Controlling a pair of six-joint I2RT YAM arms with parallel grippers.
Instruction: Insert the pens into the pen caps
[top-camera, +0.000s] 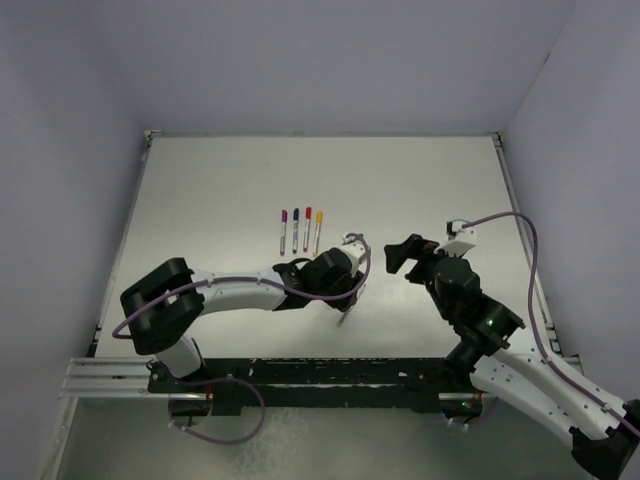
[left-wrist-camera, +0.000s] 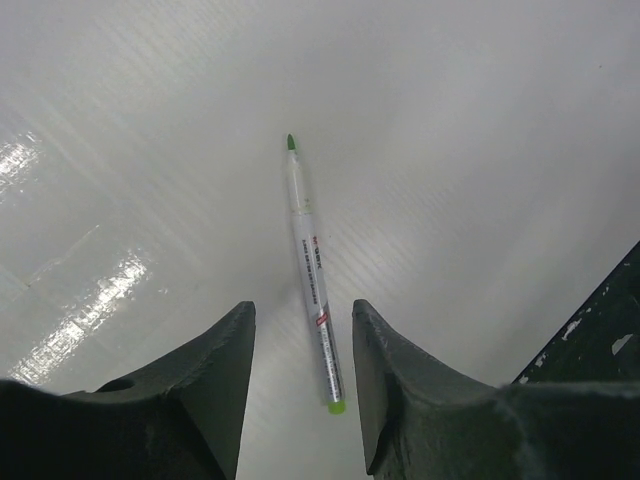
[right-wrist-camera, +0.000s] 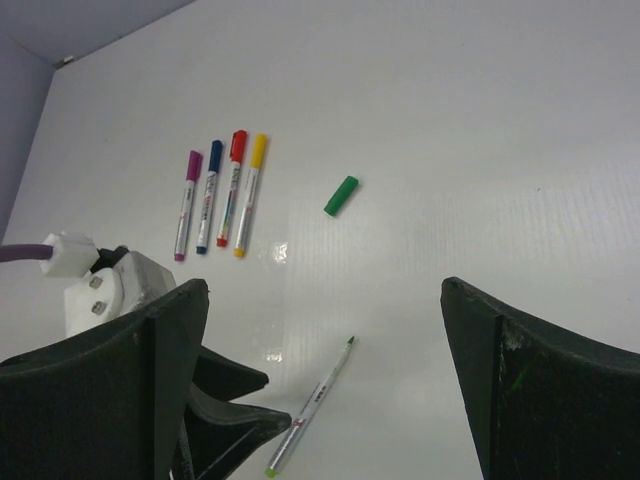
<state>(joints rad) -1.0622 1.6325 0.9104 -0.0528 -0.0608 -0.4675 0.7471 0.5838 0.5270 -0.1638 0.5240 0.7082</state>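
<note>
**Four pens capped, one green pen lying bare**

Four capped pens (right-wrist-camera: 229, 195), purple, blue, red and yellow, lie side by side in a tidy row just left of the middle of the table (top-camera: 420, 180). They look set aside there as finished, out of the way of the work. The green pen (left-wrist-camera: 312, 270) lies flat on the table without a cap, its coloured tip pointing away from the left tool (left-wrist-camera: 302, 310). That tool's fingers stand part-way apart on either side of the barrel's near end, with a gap showing on each side, so the pen rests on the table and is not gripped. The green cap (right-wrist-camera: 341, 195) lies alone to the right of the row and farther off than the bare pen, well apart from it. The right tool (right-wrist-camera: 325, 295) hangs with its jaws spread wide and nothing between them, probably placed to go for the cap.

From above, the left arm covers only part of the green pen, and the green cap cannot be made out there. The left wrist view shows neither the cap nor the row. In the right wrist view that tool's own finger cuts off part of the left tool. The print on the barrels is too small to read.
</note>
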